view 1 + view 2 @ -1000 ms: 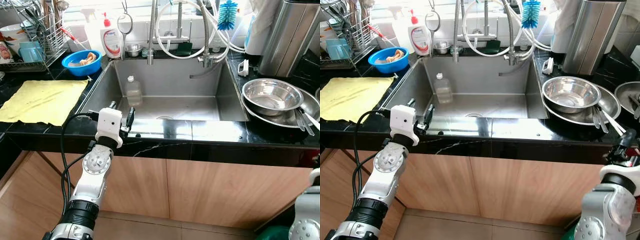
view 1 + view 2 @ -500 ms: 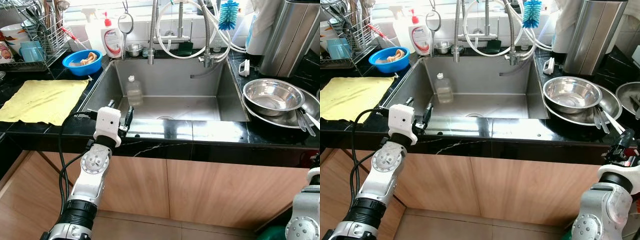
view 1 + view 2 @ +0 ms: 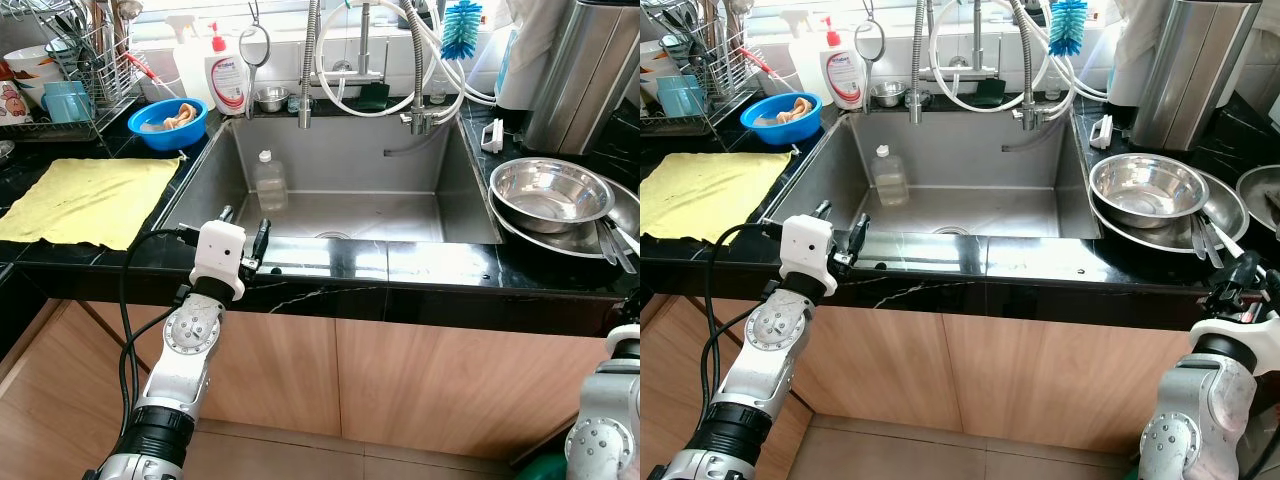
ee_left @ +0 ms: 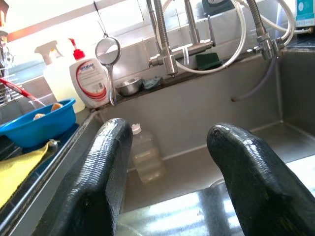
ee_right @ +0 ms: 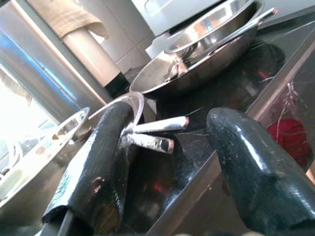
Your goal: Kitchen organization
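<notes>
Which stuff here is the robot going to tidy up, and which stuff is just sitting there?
Probably for tidying (a guess):
- clear bottle standing in the sink, ahead of the open left gripper
- steel bowls and utensils on the counter, near the open right gripper

Just sitting there:
- yellow cloth
- blue bowl
- soap bottle
- dish rack
- blue brush

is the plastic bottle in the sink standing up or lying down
Upright. The clear plastic bottle stands on the sink floor by the back left corner, white cap on top.
</notes>
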`<state>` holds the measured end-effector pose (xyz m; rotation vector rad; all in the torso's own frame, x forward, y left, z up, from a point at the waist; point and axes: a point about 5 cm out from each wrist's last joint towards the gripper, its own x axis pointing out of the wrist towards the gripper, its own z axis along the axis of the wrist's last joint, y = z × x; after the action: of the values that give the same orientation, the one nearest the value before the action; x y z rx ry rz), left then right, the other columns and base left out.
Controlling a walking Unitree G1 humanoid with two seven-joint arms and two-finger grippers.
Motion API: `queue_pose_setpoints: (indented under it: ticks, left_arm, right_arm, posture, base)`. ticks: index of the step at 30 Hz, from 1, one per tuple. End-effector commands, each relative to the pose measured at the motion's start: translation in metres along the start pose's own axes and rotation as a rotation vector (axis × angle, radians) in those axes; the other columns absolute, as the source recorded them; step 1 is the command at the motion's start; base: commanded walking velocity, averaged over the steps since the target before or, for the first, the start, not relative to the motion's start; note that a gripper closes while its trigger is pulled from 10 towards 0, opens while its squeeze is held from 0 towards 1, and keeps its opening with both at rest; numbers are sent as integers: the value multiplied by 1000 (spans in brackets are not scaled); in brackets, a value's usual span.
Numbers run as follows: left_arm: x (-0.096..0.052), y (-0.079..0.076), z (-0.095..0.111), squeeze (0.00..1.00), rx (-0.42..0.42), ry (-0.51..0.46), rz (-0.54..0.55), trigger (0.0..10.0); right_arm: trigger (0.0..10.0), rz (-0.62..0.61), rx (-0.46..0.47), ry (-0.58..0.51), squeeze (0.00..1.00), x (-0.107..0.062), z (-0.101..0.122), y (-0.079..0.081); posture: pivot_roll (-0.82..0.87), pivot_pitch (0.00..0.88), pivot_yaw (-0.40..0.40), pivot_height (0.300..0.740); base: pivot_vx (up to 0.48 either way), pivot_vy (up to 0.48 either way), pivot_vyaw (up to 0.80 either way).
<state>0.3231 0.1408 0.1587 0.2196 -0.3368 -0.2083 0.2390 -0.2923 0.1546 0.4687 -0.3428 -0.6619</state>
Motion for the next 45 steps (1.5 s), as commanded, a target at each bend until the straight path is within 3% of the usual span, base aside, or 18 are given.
queue_pose_setpoints:
  ticks: [1, 8, 9, 10, 12, 39, 45]
  left_arm:
    - [-3, 2, -1, 0, 21, 8, -6, 10000]
    - [-3, 1, 0, 0, 22, 6, -6, 10000]
    - [-2, 1, 1, 0, 21, 4, -7, 10000]
    - [-2, 0, 1, 0, 21, 3, -8, 10000]
    - [-2, 0, 2, 0, 22, 2, -9, 10000]
    - [-1, 2, 3, 0, 30, -1, 2, 10000]
    - [0, 3, 4, 0, 32, -3, 10, 10000]
  right_arm:
    - [10000, 16, 7, -20, 0, 3, 1, 3]
    - [10000, 10, 5, -20, 0, 2, -1, 3]
    - [5412, 9, 8, -21, 0, 2, -1, 3]
    - [1490, 9, 9, -21, 0, 2, -1, 3]
    - [0, 11, 12, -23, 0, 1, -2, 4]
    - [0, 29, 22, -7, 0, -4, -7, 9]
    - [0, 62, 18, -18, 0, -3, -5, 17]
  posture:
    - [-54, 0, 79, 720]
    - [-50, 0, 77, 720]
    - [-50, 0, 76, 720]
    - [-50, 0, 76, 720]
    - [-48, 0, 76, 720]
    - [-39, 0, 74, 720]
    - [-37, 0, 70, 720]
  base:
    - [0, 0, 0]
    - [0, 0, 0]
    - [0, 0, 0]
    - [0, 0, 0]
    - [0, 0, 0]
    - [0, 0, 0]
    - [0, 0, 0]
